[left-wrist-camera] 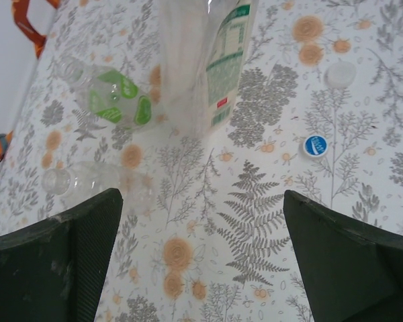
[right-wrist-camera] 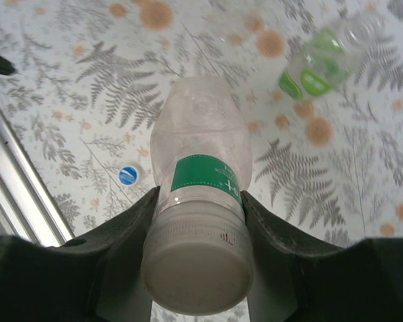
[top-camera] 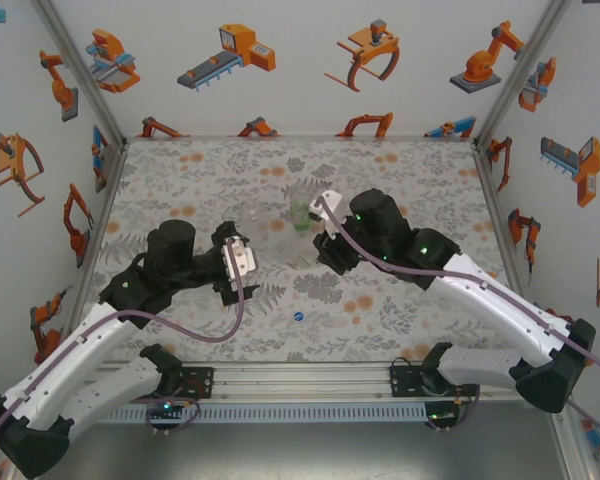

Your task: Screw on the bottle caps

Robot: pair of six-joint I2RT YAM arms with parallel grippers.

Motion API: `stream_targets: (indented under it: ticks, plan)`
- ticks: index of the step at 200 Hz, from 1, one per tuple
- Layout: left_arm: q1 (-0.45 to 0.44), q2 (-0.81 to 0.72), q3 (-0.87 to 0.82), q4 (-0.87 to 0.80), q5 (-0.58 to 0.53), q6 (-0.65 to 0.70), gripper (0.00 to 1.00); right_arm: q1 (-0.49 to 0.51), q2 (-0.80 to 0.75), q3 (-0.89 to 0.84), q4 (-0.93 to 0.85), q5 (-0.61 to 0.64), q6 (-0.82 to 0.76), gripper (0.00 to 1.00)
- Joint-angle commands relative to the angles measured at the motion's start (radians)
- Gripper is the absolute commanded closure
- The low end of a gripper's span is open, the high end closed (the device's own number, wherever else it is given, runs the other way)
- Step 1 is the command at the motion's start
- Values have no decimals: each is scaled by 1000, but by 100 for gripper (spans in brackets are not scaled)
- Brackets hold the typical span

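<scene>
The table (top-camera: 400, 170) carries everything but one bottle. The right gripper (right-wrist-camera: 198, 221) is clamped on the wide near end of a clear, green-labelled bottle (right-wrist-camera: 200, 134), lifted above the table's middle in the top view. Whether its far end already has a cap I cannot tell. The left gripper (left-wrist-camera: 201, 215) stands wide apart with nothing in it.

From its wrist view, a green bottle (left-wrist-camera: 114, 100) lies at 10 o'clock and a clear bottle (left-wrist-camera: 87, 180) at 9, both on their sides. A blue cap (left-wrist-camera: 315, 145) lies at 3 o'clock and a white cap (left-wrist-camera: 339, 74) at 2, both loose on the table.

I judge the step to be carrying the held bottle off to set it down. The right gripper should set its bottle down on the table, while the left goes to the next bottle.
</scene>
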Motion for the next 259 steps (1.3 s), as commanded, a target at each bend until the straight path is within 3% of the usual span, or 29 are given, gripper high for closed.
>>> stream_targets:
  ticks: [1, 36, 70, 103, 120, 163, 201, 259]
  plan:
    - [-2, -15, -14, 41, -79, -31, 3, -67, 20, 71, -105, 55, 106, 80]
    - [-4, -17, -19, 54, -127, -41, 3, -181, 71, 127, -212, 69, 180, 80]
    - [3, 3, -15, 78, -310, -92, 3, -311, 200, 241, -315, 80, 289, 81]
    - [26, 12, -13, 104, -419, -159, 3, -400, 373, 392, -401, 74, 346, 90]
    - [50, 18, -13, 124, -393, -211, 3, -416, 460, 480, -442, 83, 336, 90]
    - [108, 82, 22, 136, -201, -335, 3, -435, 663, 714, -538, 175, 311, 89]
    - [121, 155, 119, 42, -249, -470, 3, -451, 834, 919, -652, 237, 300, 87]
    - [127, 248, 197, -58, -205, -475, 3, -459, 1010, 1165, -809, 236, 300, 83]
